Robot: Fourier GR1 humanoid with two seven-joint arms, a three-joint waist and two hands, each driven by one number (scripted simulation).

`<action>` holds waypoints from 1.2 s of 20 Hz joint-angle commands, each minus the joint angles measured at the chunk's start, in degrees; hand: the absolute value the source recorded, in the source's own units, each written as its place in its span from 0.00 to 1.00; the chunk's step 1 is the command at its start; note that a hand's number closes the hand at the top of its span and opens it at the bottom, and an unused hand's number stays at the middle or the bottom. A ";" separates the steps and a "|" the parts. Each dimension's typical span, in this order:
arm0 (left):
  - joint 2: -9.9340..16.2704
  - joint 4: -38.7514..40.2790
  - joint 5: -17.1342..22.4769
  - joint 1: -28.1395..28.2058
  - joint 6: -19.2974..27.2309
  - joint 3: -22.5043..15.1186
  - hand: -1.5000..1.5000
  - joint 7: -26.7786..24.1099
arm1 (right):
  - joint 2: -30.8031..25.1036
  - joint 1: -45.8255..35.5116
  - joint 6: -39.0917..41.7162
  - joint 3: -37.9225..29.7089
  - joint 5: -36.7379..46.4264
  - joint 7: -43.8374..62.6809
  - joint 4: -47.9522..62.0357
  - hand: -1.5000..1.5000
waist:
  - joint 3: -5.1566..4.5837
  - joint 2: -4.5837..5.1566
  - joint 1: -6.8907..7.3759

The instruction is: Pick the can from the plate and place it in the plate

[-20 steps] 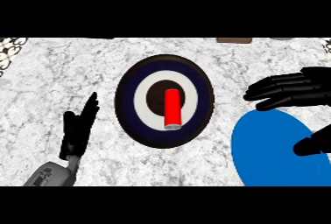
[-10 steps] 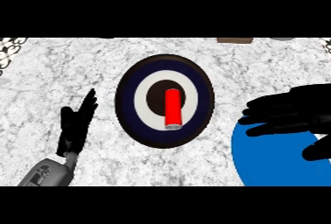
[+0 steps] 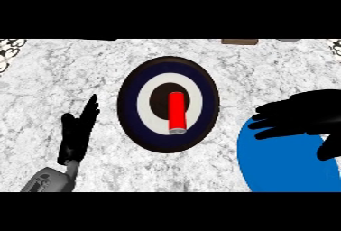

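Observation:
A red can [image 3: 176, 113] lies on its side at the middle of a dark blue plate with a white ring [image 3: 146, 104]. A plain blue plate [image 3: 283, 162] sits at the lower right, cut off by the view's edge. My right hand [image 3: 303, 118] hovers over the blue plate's upper edge, fingers straight and pointing left toward the can, open and holding nothing. My left hand [image 3: 76, 133] rests open left of the ringed plate, fingers up.
The counter is white speckled stone. A brown object [image 3: 240, 41] lies at the far edge, upper right. Patterned items show at the top left corner [image 3: 10, 49] and top right corner [image 3: 334, 45].
My right hand has moved down and to the left, from above the blue plate to over its upper edge. The can and the left hand have not moved.

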 commanded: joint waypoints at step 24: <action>0.42 -3.78 -2.01 3.05 -0.87 2.49 0.50 2.76 | 11.12 -6.24 -10.04 12.21 5.37 -18.43 19.36 1.00 | 0.00 -0.61 -1.71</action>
